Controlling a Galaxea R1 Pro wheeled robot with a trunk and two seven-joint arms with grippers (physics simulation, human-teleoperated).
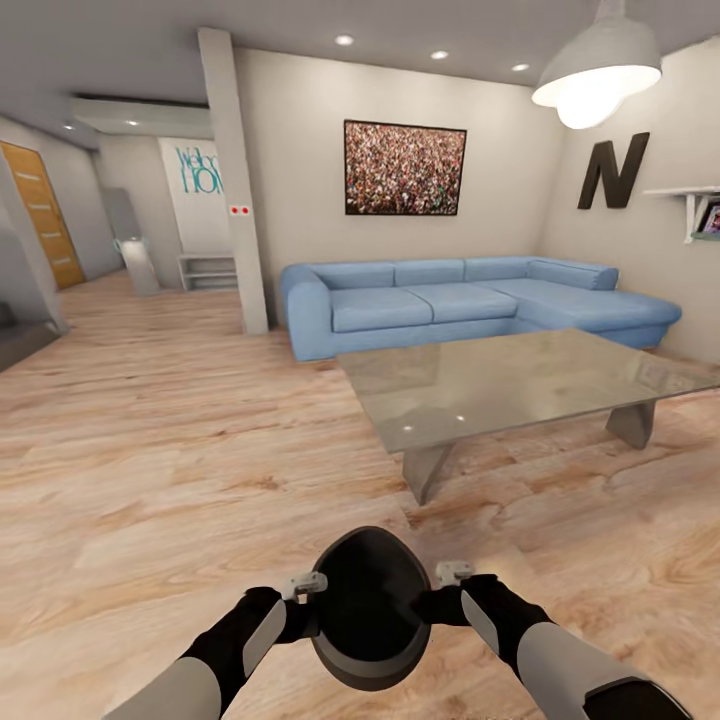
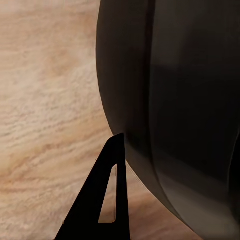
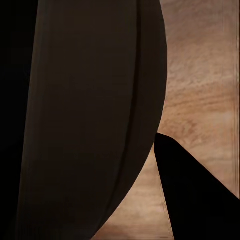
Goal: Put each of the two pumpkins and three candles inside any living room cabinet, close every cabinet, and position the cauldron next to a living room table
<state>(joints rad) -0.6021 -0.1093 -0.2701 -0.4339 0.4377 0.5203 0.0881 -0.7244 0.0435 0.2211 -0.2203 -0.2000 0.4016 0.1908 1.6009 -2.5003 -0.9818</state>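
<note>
Cauldron (image 1: 370, 610) pinched between left gripper (image 1: 303, 586) and right gripper (image 1: 452, 574), short of the glass table (image 1: 520, 385) — jaw gap on either: cannot tell. Could slip from the side squeeze — smooth bulging walls, no rim hold.

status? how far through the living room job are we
Done: can't confirm anything; pumpkins, candles and cabinet aren't visible here.
In hand: the cauldron is held between the left pincer and right pincer, one on each side, above the wood floor. The glass table stands ahead and to the right.
Left: set the cauldron down next to that table. Whether the cabinets are closed can't be told.
</note>
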